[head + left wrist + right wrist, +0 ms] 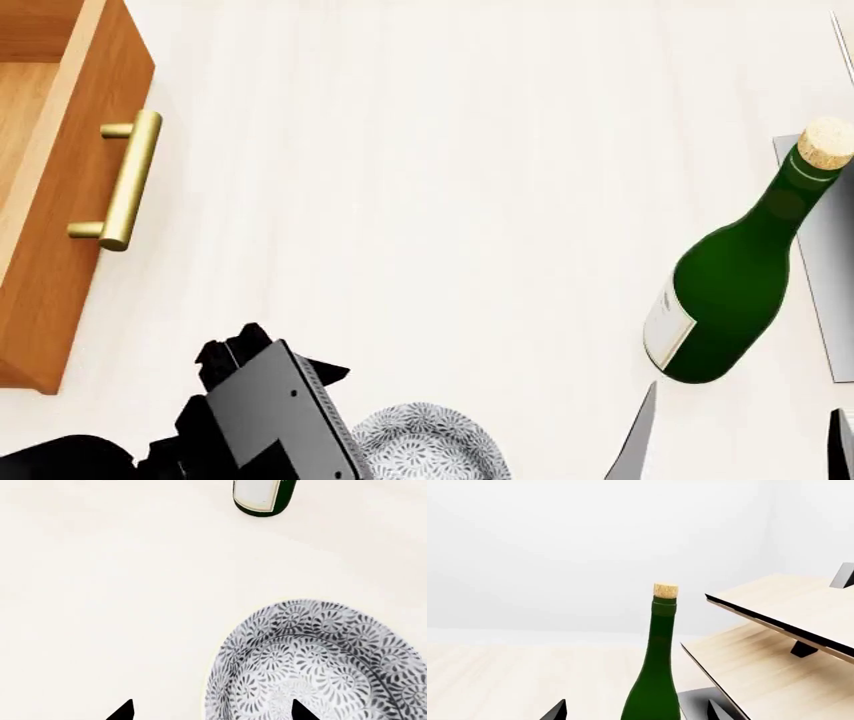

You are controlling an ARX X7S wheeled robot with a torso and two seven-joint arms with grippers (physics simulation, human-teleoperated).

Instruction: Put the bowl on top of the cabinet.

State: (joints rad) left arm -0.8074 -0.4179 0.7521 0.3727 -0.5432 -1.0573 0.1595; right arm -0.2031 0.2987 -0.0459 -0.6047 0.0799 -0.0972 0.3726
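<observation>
Left tool [212,711] is seen with its two dark fingertips spread apart, one tip over the inside of the bowl [313,665] and the other over bare surface [120,590] beside it; nothing is gripped. The speckled white bowl is set upright on the pale surface, close to the robot, with the left arm just beside it in the head view. The orange-brown cabinet [54,210], with a brass bar handle [124,180], is placed well apart from the bowl, at the far left. Right tool [638,710] is likewise held open and empty, with a corked green bottle [657,670] standing between its fingertips' line of sight. A slanted pale wood rack [774,645] is positioned beside the bottle.
</observation>
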